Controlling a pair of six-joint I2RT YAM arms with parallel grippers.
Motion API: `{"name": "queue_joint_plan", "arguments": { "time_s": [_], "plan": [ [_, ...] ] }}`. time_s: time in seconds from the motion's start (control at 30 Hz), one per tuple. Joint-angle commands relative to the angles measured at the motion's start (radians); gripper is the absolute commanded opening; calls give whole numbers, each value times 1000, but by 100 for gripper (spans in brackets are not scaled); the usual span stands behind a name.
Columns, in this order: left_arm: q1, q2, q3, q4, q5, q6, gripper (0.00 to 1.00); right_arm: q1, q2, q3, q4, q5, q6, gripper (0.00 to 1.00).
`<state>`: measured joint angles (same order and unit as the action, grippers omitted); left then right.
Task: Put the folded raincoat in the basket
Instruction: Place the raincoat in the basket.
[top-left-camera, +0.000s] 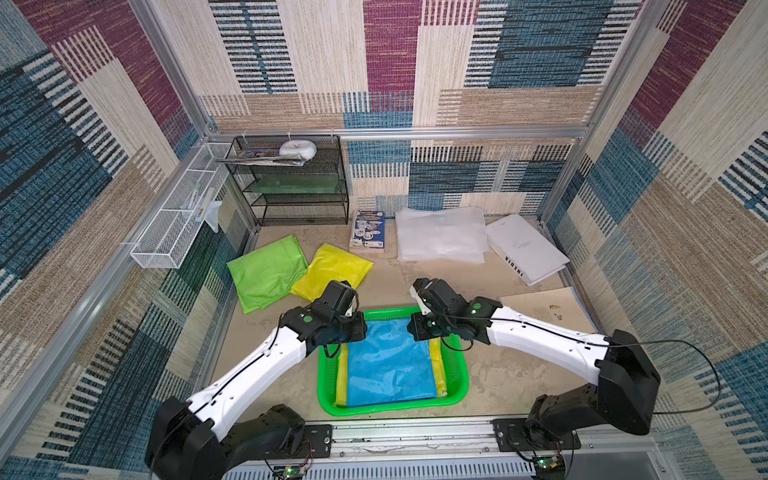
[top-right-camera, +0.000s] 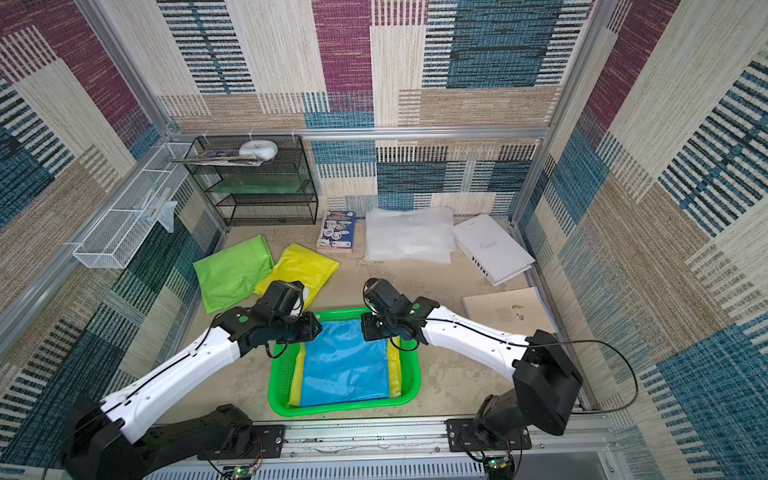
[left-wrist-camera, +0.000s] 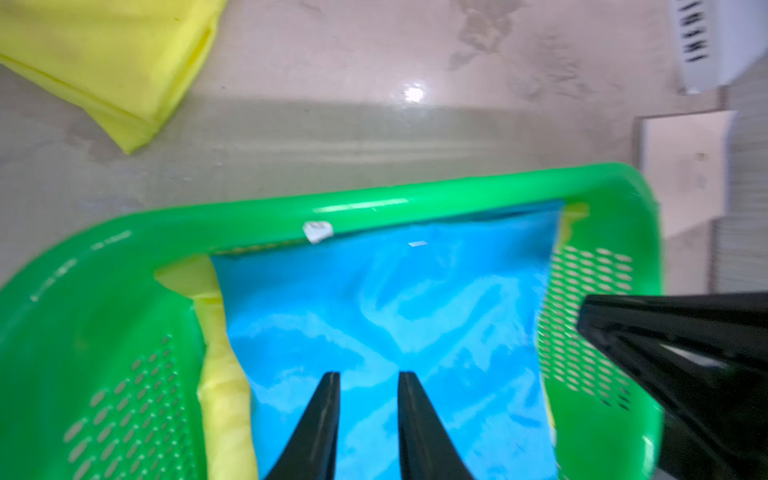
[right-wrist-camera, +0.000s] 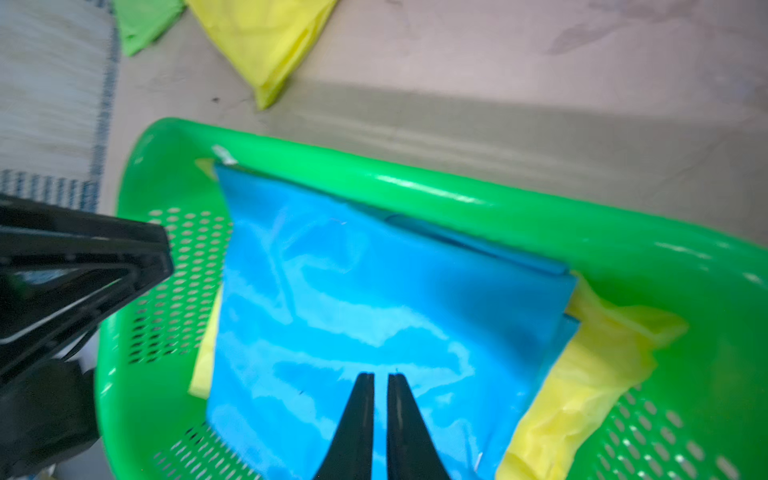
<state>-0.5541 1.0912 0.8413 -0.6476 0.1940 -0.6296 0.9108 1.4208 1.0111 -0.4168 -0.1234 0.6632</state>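
The sandy table top (top-left-camera: 498, 374) is the biggest thing here. A black mesh shelf rack (top-left-camera: 291, 183) stands far behind the shallow bright green plastic basket (top-left-camera: 390, 409), by the back wall. A long white wire basket (top-left-camera: 178, 220) hangs on the side wall, far from the green basket on the left arm's side.

The green basket sits on the table between the two arms. A folded light green raincoat (top-left-camera: 266, 272) and a folded yellow raincoat (top-left-camera: 332, 270) lie on the table just behind the green basket, on the left arm's side.

The folded blue plastic raincoat (top-left-camera: 390, 365) lies flat inside the green basket, with its far edge up against the far wall. It rests on a crumpled yellow sheet (right-wrist-camera: 582, 395) that peeks out on both sides.

The left gripper (left-wrist-camera: 370, 376) hangs over the blue raincoat, inside the green basket. Its jaws are a little apart and hold nothing. The right gripper (right-wrist-camera: 380, 376) hangs over it too. Its jaws are almost together, with only a thin crack, and nothing is pinched between them.

A tiny white sticker (left-wrist-camera: 318, 231) sits on the green basket's far rim.
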Motion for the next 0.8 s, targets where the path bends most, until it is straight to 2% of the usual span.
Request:
{"name": "queue_joint_plan", "arguments": {
  "time_s": [0.0,0.03,0.17,0.37,0.63,0.77],
  "plan": [
    [-4,-77,-75,-20,241,-57,14,11,-49,-66,-36,-174,11,12],
    [-10,-95,-106,-9,283,-83,11,18,-63,-95,-28,-195,19,12],
    [-38,-133,-212,-9,237,-155,3,41,-56,-175,-2,-223,24,11],
    [-50,-89,-258,-77,167,-160,2,77,33,-181,-86,-140,-3,11],
    [-77,-44,-195,-182,41,-161,11,76,36,-138,-213,0,-24,16],
    [-78,-22,-90,-236,-54,-128,20,77,20,-77,-157,15,-48,16]
  ]
}}
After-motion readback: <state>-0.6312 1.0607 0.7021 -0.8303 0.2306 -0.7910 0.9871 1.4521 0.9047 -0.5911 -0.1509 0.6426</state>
